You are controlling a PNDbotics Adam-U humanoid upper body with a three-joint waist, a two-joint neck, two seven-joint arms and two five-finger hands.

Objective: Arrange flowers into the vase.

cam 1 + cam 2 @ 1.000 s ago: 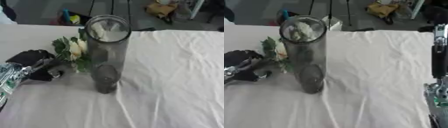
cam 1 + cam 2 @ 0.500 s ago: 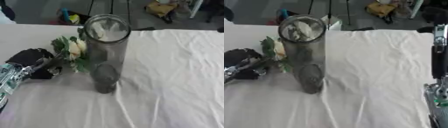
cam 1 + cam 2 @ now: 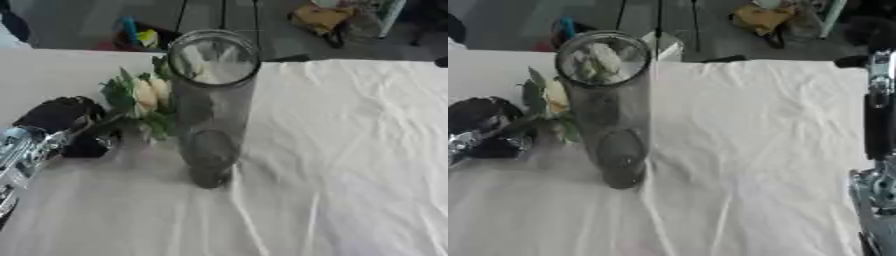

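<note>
There is one tall glass vase (image 3: pixel 213 110) on one white cloth (image 3: pixel 350 165). At its 9 o'clock is one bunch of flowers (image 3: pixel 144 100), with two pale blooms showing. Two black hands show.

We see a white, creased tablecloth (image 3: pixel 350 150) covering the table. Beyond the far edge, on the grey floor, we note a yellow-brown object (image 3: pixel 319 17), a colourful cluster (image 3: pixel 140 37) and dark stand legs (image 3: pixel 658 22).

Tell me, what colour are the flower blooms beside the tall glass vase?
The flower blooms are cream-white, with green leaves; the left eye view shows them best.
</note>
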